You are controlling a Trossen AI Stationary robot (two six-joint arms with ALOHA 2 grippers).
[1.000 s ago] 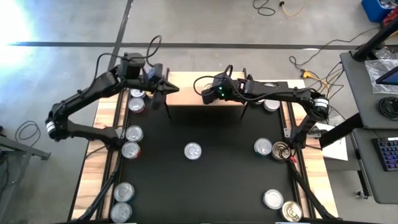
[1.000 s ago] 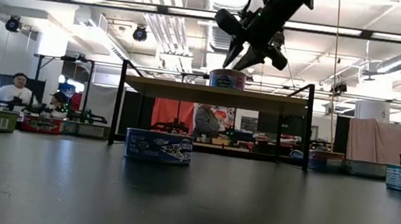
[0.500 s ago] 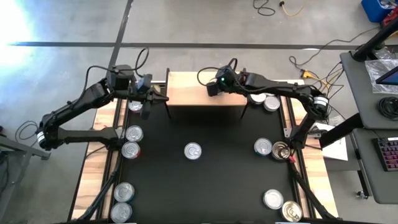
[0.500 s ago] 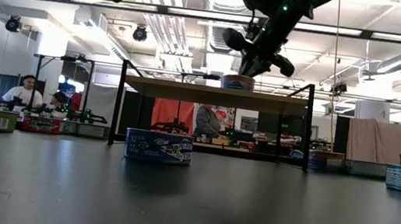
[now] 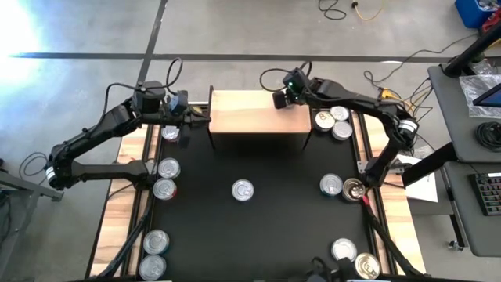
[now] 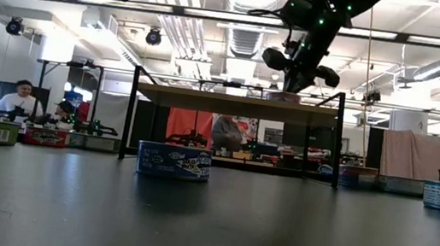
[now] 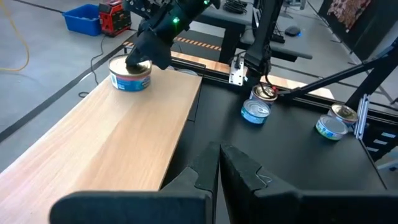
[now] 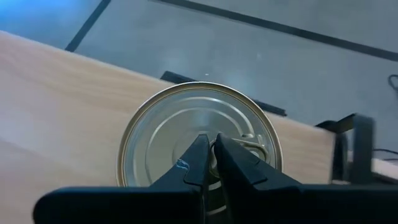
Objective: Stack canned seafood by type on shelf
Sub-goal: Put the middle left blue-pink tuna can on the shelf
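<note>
The shelf (image 5: 243, 117) stands at the far middle of the black mat, its light wood top bare except for one tin. That blue-labelled tin of canned seafood (image 7: 130, 79) sits upright near the shelf's far right corner. My right gripper (image 8: 212, 144) is shut, its tips on the tin's silver top (image 8: 155, 143). My left gripper (image 7: 219, 152) is shut and holds nothing, hovering just off the shelf's left end (image 5: 202, 119). More tins lie on the mat, one in the middle (image 5: 243, 189). My right gripper has its shut fingertips on the tin's top, about at its middle beside the pull ring (image 8: 252, 144). The fingers slant down at it from above and from the table's right. I cannot tell whether they pinch the ring. The tin stands upright on the shelf.
Tins stand along the mat's left edge (image 5: 167, 168) and right edge (image 5: 331, 185), near both front corners (image 5: 156, 240) (image 5: 343, 250), and in a cluster right of the shelf (image 5: 337, 121). People sit in the room behind the table (image 6: 20, 102).
My right gripper has swung toward the table's right and far edge across the shelf top, and the tin under it has slid along the shelf the same way, staying upright. My left gripper has drawn back toward the table's left, off the shelf's left end, then kept still.
</note>
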